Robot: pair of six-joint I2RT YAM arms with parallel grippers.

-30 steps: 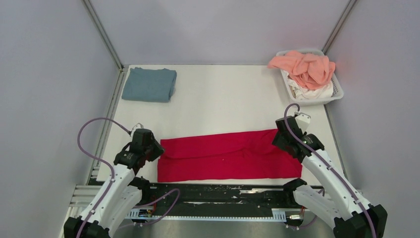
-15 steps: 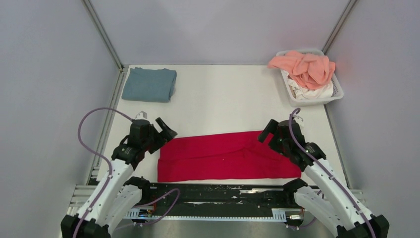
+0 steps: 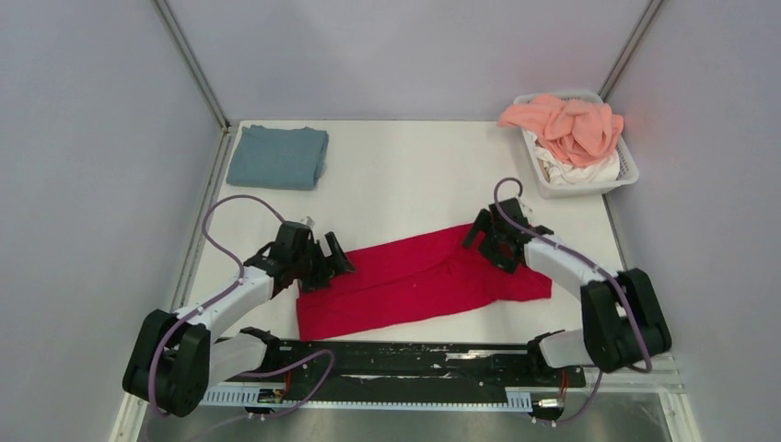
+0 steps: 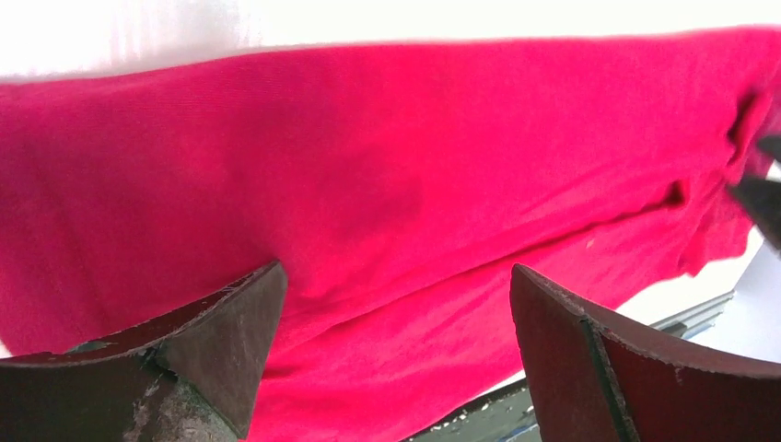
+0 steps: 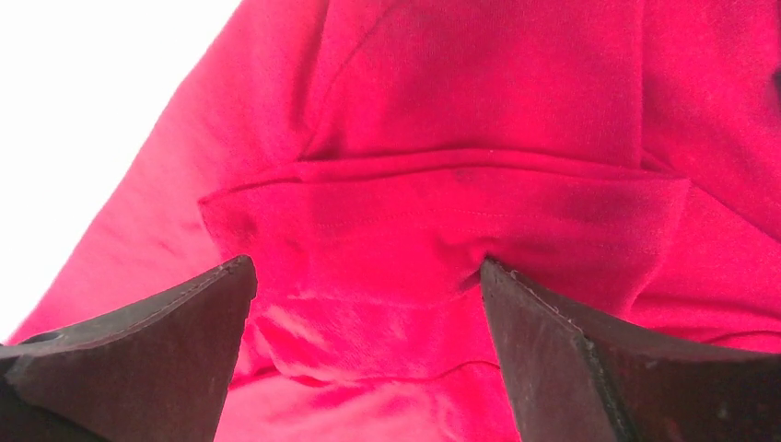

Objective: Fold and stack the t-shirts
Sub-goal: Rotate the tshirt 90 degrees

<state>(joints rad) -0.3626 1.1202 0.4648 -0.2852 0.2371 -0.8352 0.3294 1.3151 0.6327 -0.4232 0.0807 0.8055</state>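
Observation:
The red t-shirt (image 3: 414,276) lies as a long folded strip, skewed, near the table's front edge. My left gripper (image 3: 333,258) is open over its left end, and in the left wrist view the red cloth (image 4: 414,166) fills the space between the spread fingers (image 4: 221,341). My right gripper (image 3: 485,244) is open over the right end, where the cloth (image 5: 460,110) shows a sleeve fold; its jaws (image 5: 364,276) hold nothing. A folded blue-grey t-shirt (image 3: 278,157) lies at the back left.
A white slatted basket (image 3: 582,189) at the back right holds a crumpled salmon pink shirt (image 3: 564,124) on top of a white one (image 3: 594,170). Grey walls enclose the white table (image 3: 414,175). A black rail (image 3: 414,359) runs along the near edge.
Both grippers have opened and swung inward over the red shirt's ends. The strip, straight before, now lies skewed, with its right end drawn left and further back.

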